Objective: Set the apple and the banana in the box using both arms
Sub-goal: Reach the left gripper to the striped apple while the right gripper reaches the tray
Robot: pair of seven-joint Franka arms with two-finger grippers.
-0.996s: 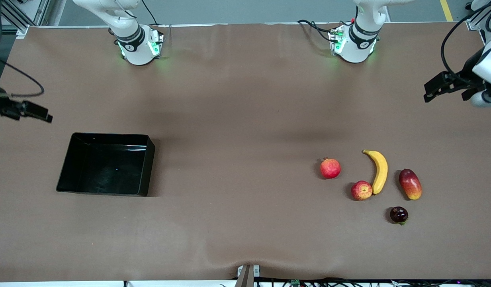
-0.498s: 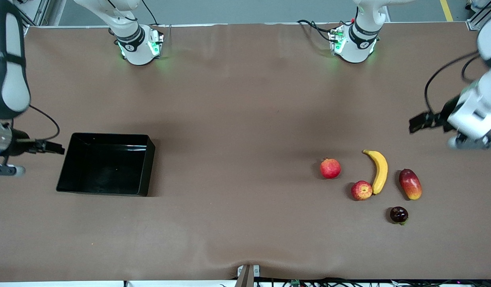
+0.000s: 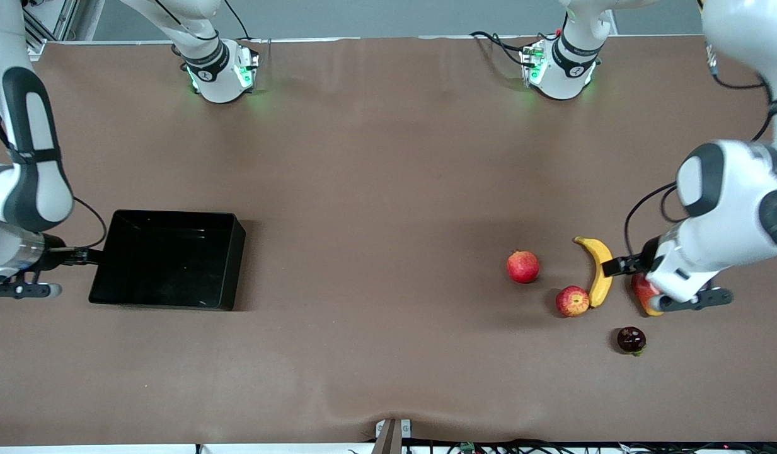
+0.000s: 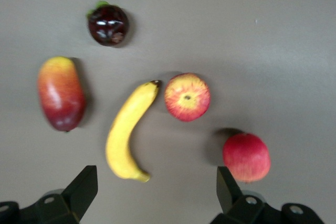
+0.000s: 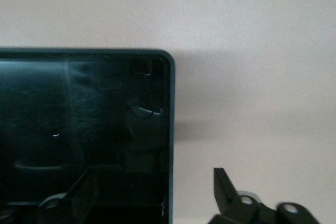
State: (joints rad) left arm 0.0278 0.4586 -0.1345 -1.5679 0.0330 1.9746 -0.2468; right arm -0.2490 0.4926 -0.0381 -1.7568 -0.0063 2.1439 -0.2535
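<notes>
The apple (image 3: 572,301) lies on the table touching the lower tip of the banana (image 3: 599,271). Both show in the left wrist view, the apple (image 4: 187,97) and the banana (image 4: 128,129). My left gripper (image 3: 615,266) hangs open and empty over the banana's edge, beside the mango; its fingers (image 4: 84,190) stand wide apart. The black box (image 3: 167,261) sits empty toward the right arm's end. My right gripper (image 3: 89,255) is open and empty over the box's end wall (image 5: 169,129).
A red pomegranate (image 3: 522,266) lies beside the apple toward the box. A red-and-yellow mango (image 3: 643,293) is partly hidden under my left wrist. A dark round fruit (image 3: 631,340) lies nearest the camera. Brown table (image 3: 375,252) stretches between fruit and box.
Both arms have swung down into view. The left gripper came from the table's end to over the banana and mango. The right gripper came to the box's end wall. The fruit has not moved.
</notes>
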